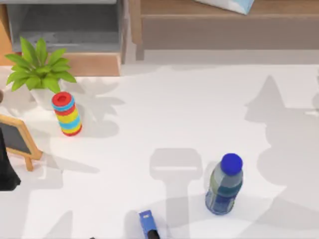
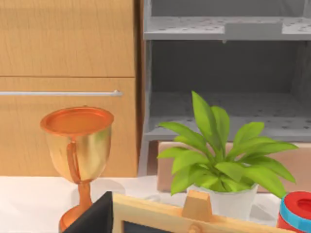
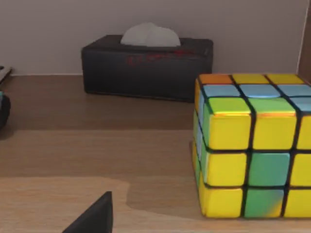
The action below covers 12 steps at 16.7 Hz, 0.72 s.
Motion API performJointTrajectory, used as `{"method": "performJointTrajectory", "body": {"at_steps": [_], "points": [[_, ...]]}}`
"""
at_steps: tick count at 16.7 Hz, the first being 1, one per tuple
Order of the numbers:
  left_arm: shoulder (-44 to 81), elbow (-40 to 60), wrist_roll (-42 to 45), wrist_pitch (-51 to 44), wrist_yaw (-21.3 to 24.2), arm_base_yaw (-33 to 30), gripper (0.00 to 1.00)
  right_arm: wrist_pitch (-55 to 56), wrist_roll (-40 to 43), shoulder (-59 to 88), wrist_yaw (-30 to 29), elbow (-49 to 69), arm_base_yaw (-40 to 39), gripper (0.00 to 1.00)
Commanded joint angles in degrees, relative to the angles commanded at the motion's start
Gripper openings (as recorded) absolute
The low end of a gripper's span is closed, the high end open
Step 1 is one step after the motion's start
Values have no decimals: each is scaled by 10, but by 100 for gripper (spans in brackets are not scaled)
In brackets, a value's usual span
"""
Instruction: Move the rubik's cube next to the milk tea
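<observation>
The white table carries the milk tea at about five o'clock, upright, and a striped cylinder near nine, beside a potted plant. The rubik's cube rests on a wooden shelf, a dark tissue box behind it. Whether either arm's jaws are released or clenched, I cannot tell.

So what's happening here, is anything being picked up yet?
Not yet. The rubik's cube sits on a wooden surface, close before the right arm's wrist camera, with a dark tissue box behind it. Nothing grips it. The milk tea stands upright on the white table, toward its right side. A striped cylinder and a potted plant stand at the left.
</observation>
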<state>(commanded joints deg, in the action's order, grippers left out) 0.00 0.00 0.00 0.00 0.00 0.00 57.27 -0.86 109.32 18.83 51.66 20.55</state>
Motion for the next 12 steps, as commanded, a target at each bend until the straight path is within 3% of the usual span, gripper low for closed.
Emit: {"method": "performJointTrajectory", "body": {"at_steps": [4,12], "points": [[0,0,0,0,0,0,100,41,0,72,13,37,15,100],[0,0,0,0,0,0,100,30,0,79,8,56,10,100]]}}
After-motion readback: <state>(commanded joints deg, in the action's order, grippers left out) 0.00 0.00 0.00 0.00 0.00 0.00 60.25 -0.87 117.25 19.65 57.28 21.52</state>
